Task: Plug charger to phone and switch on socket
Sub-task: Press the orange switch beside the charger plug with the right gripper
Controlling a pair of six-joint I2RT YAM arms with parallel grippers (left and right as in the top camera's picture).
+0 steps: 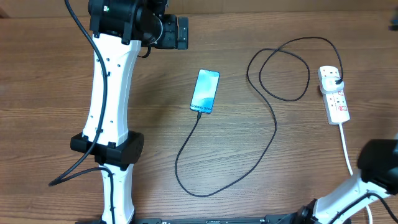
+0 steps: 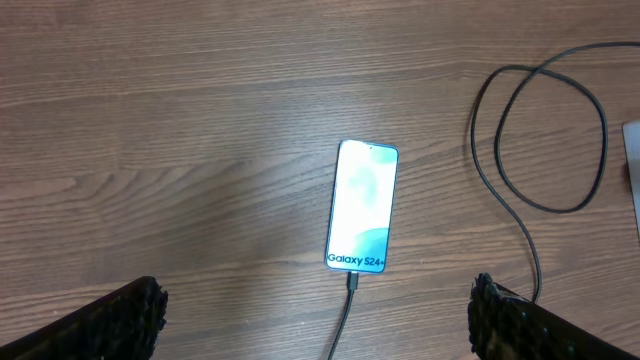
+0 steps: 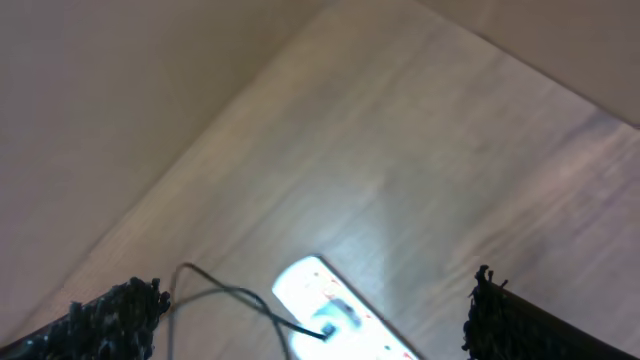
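The phone lies mid-table with its cyan screen lit, and it also shows in the left wrist view. The charger cable has its connector tip in the phone's bottom edge. It loops across the table to a white plug seated in the white socket strip at the right. The strip appears blurred in the right wrist view. My left gripper is open and empty, hovering above and short of the phone. My right gripper is open and empty, high above the strip.
My left arm stands at the table's left, with its gripper head at the far edge. My right arm is at the bottom right. The strip's thick white cord runs toward the front. Cable slack loops left of the strip.
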